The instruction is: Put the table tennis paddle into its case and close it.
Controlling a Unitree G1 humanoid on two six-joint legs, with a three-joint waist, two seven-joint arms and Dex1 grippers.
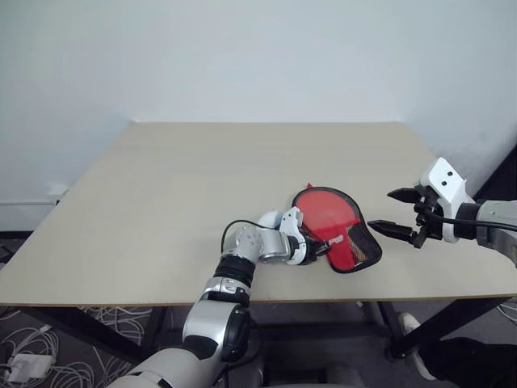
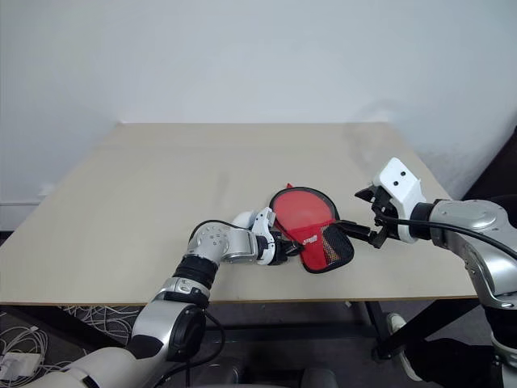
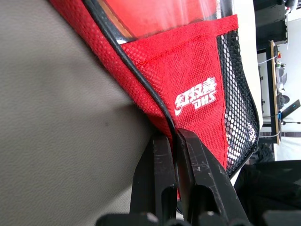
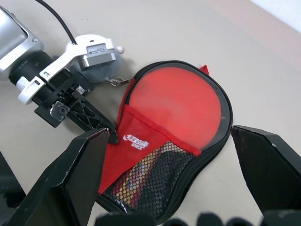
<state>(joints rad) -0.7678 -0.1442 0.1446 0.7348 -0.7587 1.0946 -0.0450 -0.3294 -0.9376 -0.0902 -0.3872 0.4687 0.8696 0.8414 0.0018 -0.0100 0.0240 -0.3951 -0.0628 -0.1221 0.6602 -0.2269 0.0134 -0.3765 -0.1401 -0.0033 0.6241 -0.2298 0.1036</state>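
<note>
Paddle (image 4: 183, 106) inside red case (image 4: 141, 141), flat on table (image 1: 161, 202)

Bright even light, soft shadows, sharp focus

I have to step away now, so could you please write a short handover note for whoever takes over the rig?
Left gripper: shut on the case, pinching its black-edged rim near the white logo.
Right gripper: open, hovering just off the case's mesh end, holding nothing.
The case lies near the front edge of the table. The table tennis paddle is already inside, its striped handle under the mesh panel.
Done: paddle in.
Left: the case looks still unzipped along its edge; close it.
</note>
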